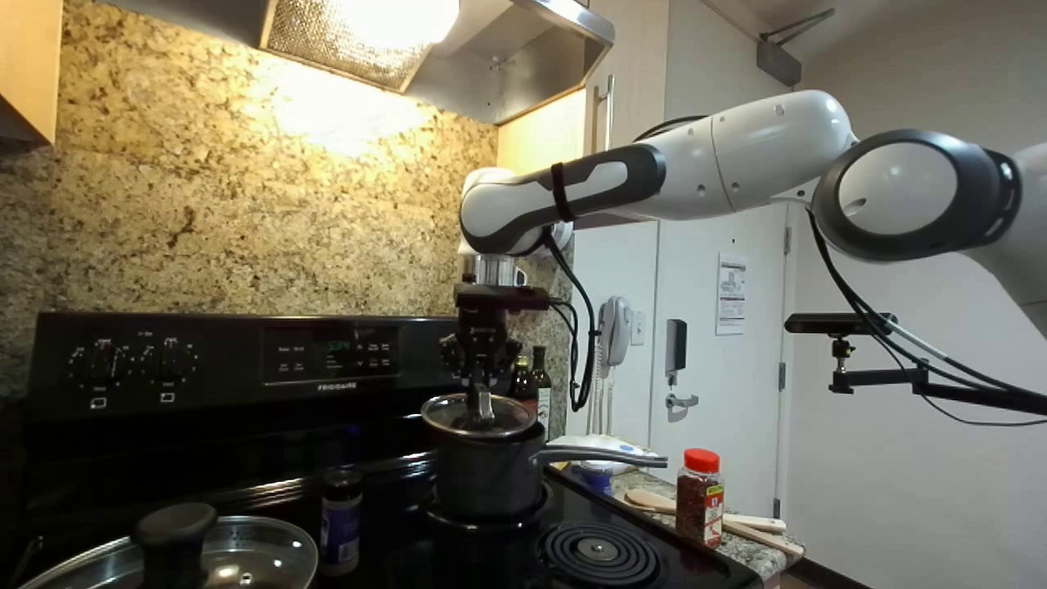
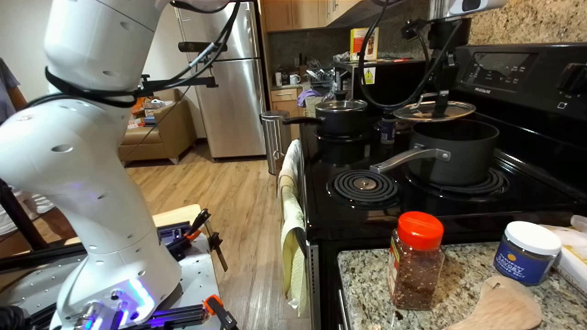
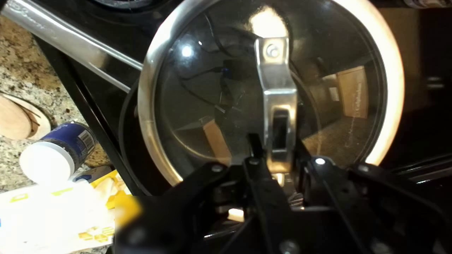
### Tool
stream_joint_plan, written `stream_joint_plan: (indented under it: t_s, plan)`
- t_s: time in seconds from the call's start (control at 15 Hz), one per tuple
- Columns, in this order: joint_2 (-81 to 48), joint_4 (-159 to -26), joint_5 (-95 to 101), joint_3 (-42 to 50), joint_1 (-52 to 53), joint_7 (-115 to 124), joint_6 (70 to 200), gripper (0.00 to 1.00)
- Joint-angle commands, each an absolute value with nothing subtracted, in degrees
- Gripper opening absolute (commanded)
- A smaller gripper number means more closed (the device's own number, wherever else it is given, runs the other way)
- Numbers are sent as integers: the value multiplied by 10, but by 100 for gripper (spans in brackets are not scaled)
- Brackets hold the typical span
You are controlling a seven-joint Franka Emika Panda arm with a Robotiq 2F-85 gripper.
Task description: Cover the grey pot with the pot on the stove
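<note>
A Franka Panda arm [image 1: 761,155] reaches down over a black Frigidaire electric stove [image 2: 321,206], its Robotiq gripper [image 3: 278,148] clamped on the metal strap handle [image 3: 277,79] of a glass lid [image 3: 226,102], the fingers [image 3: 255,144] set on either side of that handle. The steel-rimmed lid is held roughly level above the grey saucepan [image 2: 451,158] but off-centre, with part of the pan's dark mouth [image 2: 463,130] showing past its edge in an exterior view and in the wrist view. Lid and pan do not touch at any point. The saucepan stands upright on a rear coil burner [image 2: 494,181], its long handle [image 2: 408,158] reaching out toward a front coil burner [image 2: 365,184]. Farther along the stove sits a black saucepan [image 2: 341,121] with a glass cover [image 2: 339,106] of its own, and a blue-labelled bottle [image 2: 387,132] stands between the two pans. On the speckled granite counter [image 2: 367,284] just beside the stove, a red-capped jar of dark red flakes [image 2: 417,270] shares space with a white-lidded jar [image 2: 525,254] labelled "Savory" and a wooden utensil [image 2: 509,305]. Pale dish towels [image 2: 291,215] hang at the stove's front. Overhead, the range hood light [image 1: 384,20] glows above the granite backsplash [image 1: 204,221].
</note>
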State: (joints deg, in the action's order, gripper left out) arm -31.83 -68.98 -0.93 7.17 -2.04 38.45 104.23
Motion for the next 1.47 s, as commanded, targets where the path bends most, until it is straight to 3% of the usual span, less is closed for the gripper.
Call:
stream_joint_plan:
  t_s: [0.0, 0.6, 1.4]
  plan:
    - [-312, -677, -21, 76, -40, 366, 1045, 5]
    - [-319, -690, -49, 72, -96, 330, 1048, 5]
    - [-340, -680, -61, 69, -84, 277, 1050, 5]
